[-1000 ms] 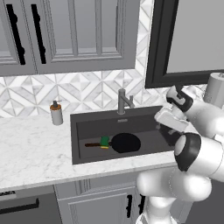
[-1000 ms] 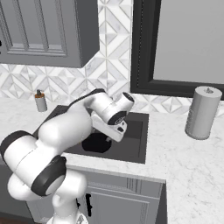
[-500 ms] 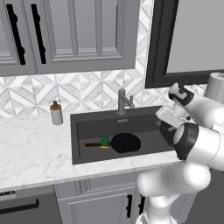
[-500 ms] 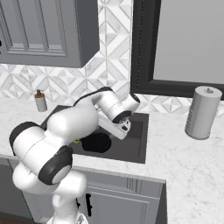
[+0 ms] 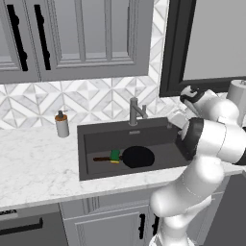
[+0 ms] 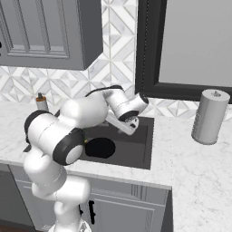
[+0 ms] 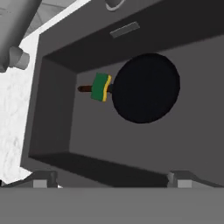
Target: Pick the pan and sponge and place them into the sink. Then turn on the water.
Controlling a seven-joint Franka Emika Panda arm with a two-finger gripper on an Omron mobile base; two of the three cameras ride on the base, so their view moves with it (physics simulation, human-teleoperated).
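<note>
The black pan [image 7: 146, 87] lies flat on the floor of the dark sink [image 7: 52, 109], its reddish-brown handle [image 7: 83, 89] pointing left. The green and yellow sponge [image 7: 101, 86] rests across that handle, next to the pan's rim. From the base views, the pan [image 5: 138, 156], the sponge [image 5: 114, 155] and the sink [image 5: 96, 132] appear the same way. My gripper [image 7: 112, 179] hovers open above the sink's right rear part, fingertips wide apart with nothing between them; in the right base view the gripper [image 6: 131, 124] points down over the basin. No water is in view at the faucet [image 5: 134, 111].
A soap dispenser [image 5: 61, 125] stands on the marble counter left of the sink. A grey paper towel roll [image 6: 208, 117] stands on the counter to the right. Wall cabinets hang above, and a dark-framed window sits up and to the right of the faucet.
My hand has lifted a little and drifted toward the sink's back right while the elbow swung. Pan and sponge have stayed where they lay. The gripper has stayed open.
</note>
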